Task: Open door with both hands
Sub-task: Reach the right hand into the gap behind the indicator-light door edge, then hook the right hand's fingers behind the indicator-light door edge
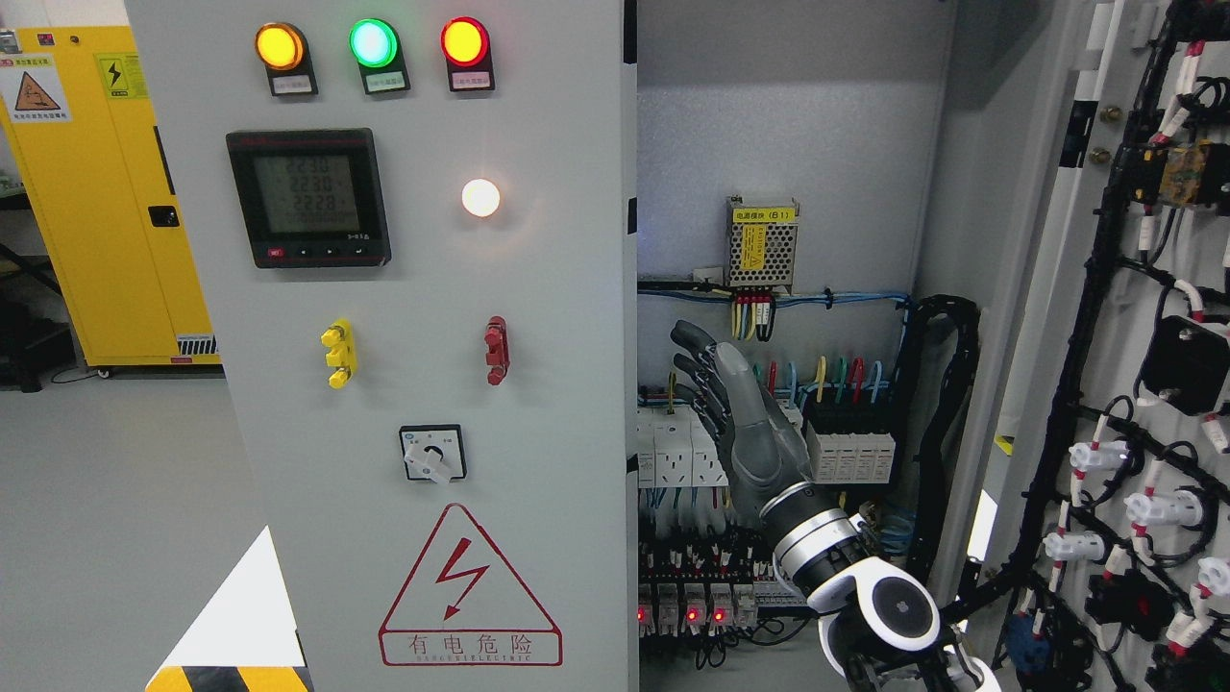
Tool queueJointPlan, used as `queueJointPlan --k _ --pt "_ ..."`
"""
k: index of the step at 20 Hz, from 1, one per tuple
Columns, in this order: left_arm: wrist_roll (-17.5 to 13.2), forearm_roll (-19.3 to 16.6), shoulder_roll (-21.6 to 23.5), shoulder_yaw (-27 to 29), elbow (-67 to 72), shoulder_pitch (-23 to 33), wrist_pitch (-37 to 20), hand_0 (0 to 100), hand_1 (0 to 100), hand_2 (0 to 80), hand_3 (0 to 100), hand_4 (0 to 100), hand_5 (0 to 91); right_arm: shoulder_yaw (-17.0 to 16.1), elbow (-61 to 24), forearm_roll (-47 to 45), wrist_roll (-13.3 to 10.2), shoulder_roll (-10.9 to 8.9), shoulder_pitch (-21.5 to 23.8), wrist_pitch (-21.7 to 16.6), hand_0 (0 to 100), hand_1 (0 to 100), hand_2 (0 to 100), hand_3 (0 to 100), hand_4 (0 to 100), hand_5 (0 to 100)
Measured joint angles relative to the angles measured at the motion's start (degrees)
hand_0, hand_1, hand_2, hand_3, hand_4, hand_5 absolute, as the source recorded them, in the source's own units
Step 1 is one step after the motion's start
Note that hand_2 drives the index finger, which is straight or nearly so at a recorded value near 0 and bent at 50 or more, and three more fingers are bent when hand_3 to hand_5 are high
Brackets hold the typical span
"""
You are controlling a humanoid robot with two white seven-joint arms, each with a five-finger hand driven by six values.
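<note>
Here the closed left door (pixel 404 365), a grey panel, fills the picture from about nine o'clock to the centre, facing the camera squarely. It carries three lit lamps at twelve o'clock, a meter display (pixel 308 198) below them, a rotary switch (pixel 432 454) lower down and a red warning triangle (pixel 469 591) at six o'clock. At three o'clock the right door (pixel 1134 365) stands swung well out, its inner face strung with black cable looms and white connectors, so the cabinet interior (pixel 817 173) lies exposed between the two. By my reading, that half of the task is done and the left door remains.

Inside, a small power supply (pixel 762 244) sits near one o'clock, with rows of breakers (pixel 673 459) beneath it.

The right hand (pixel 730 404), its arm rising from five o'clock, is held upright in the opening just beside the left door's free edge. Its fingers are extended and only loosely bent, the palm turned toward that edge. It holds nothing, and whether the fingertips touch the edge cannot be told. The pose suggests it is placed to hook behind the edge and draw the door outward. The left hand is out of view.
</note>
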Motion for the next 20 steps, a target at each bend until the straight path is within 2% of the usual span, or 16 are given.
queueJointPlan --k 11,16,20 --pt "0.0 0.0 -0.2 0.0 0.0 -0.1 0.0 0 0 0.0 0 0 0.0 -0.6 3.8 -2.0 7.9 -0.84 -2.6 0.1 22 0 0 0 0 0" --pt "0.0 0.0 -0.2 -0.1 0.0 -0.2 0.0 0 0 0.0 0 0 0.0 -1.4 5.6 -2.6 14.1 -1.05 -3.5 0.3 22 0 0 0 0 0" --pt "0.0 0.0 -0.2 -0.1 0.0 -0.2 0.0 0 0 0.0 0 0 0.0 -2.2 7.3 -2.8 15.8 -1.17 -4.7 1.0 22 0 0 0 0 0"
